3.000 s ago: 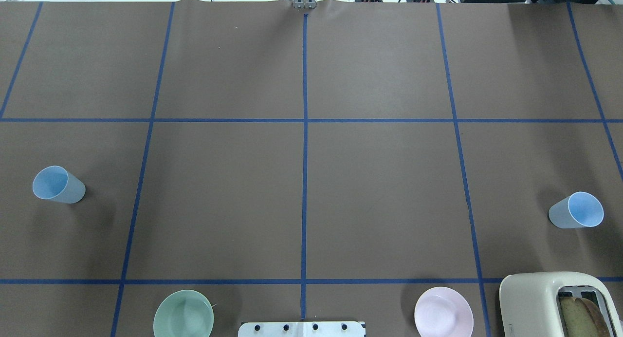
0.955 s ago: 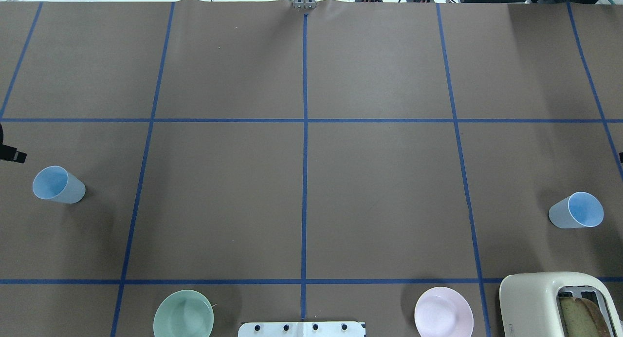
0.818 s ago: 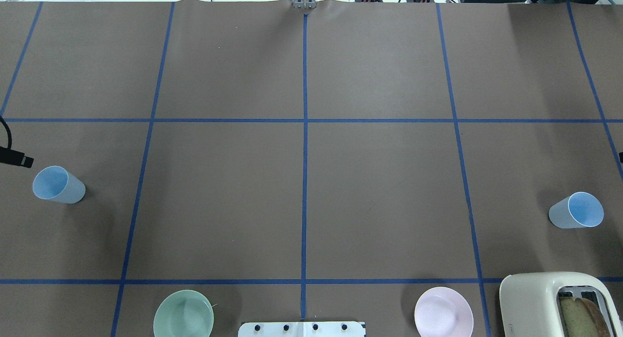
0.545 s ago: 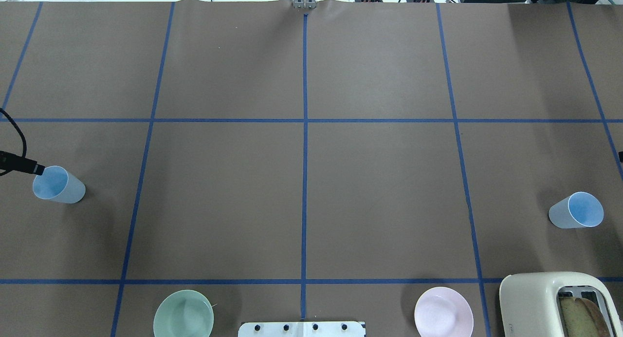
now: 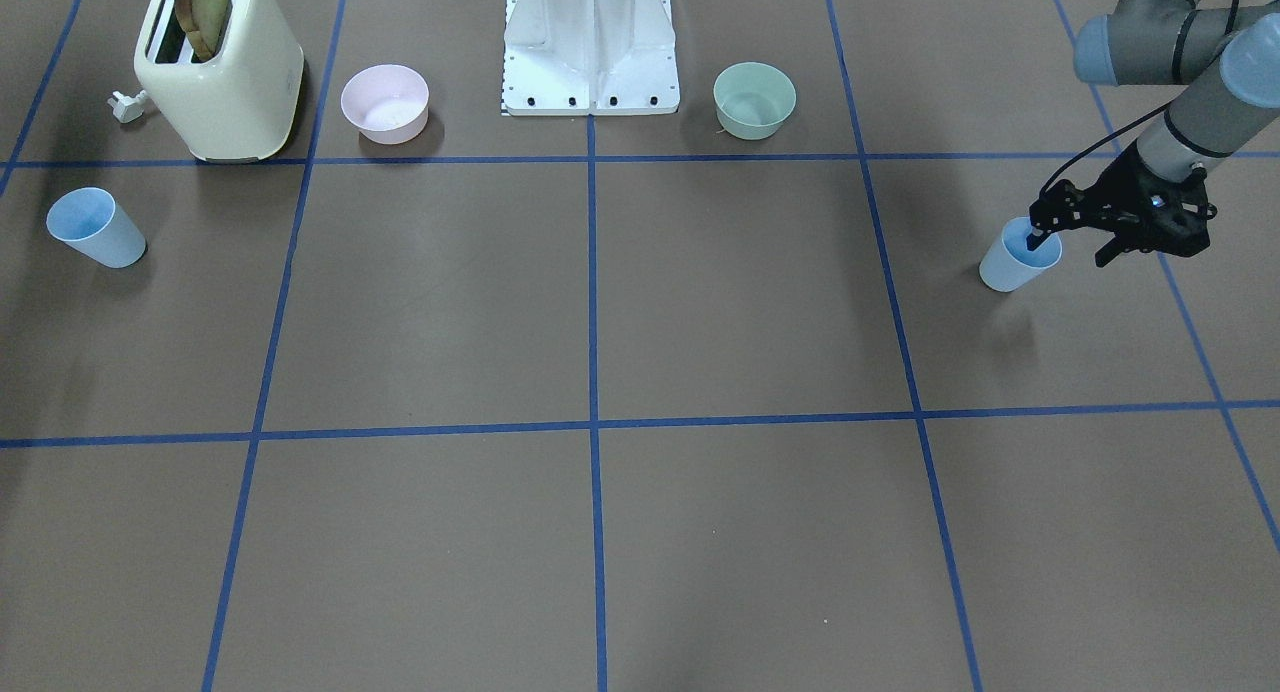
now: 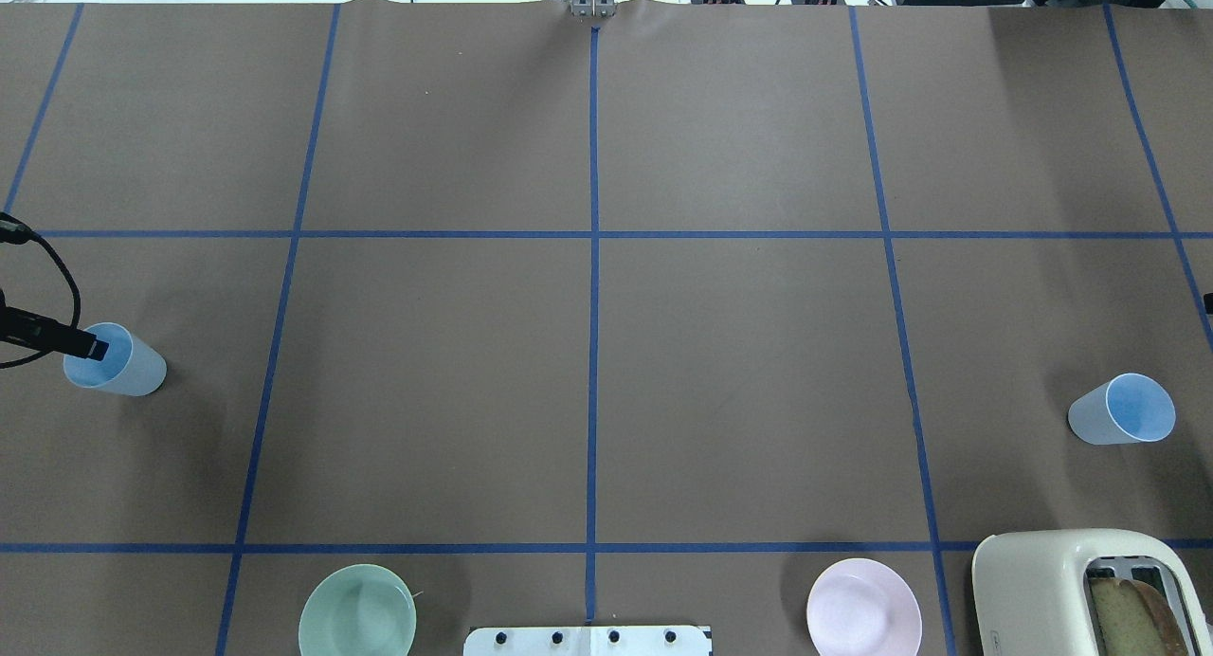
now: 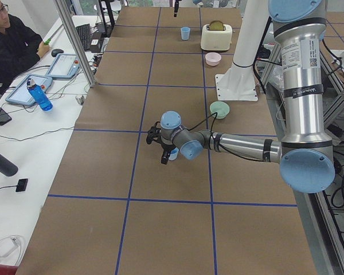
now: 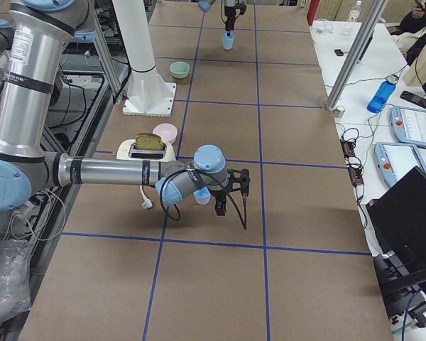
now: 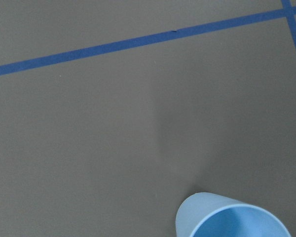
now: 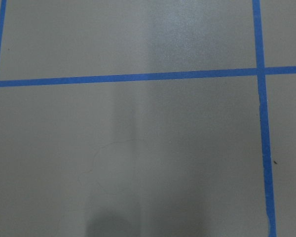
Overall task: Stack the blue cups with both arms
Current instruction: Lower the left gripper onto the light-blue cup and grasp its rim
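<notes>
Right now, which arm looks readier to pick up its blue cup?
Left. The left gripper, open, has one finger over the mouth of its cup. The right arm seems less lined up: its wrist view shows only bare table, no cup.

Holds the left arm (image 7: 241, 146) stretched out low and nearly level, upper arm upright from the shoulder, wrist bent so that the left gripper (image 5: 1070, 249) points downward with its two black fingers (image 5: 1034, 238) spread well apart. Keeps a like pose with the right arm (image 8: 113, 172): forearm close to horizontal, wrist turned down, right gripper (image 8: 228, 197) hanging fingers-down, a black cable looping beside it. The right jaws stand apart too.
</notes>
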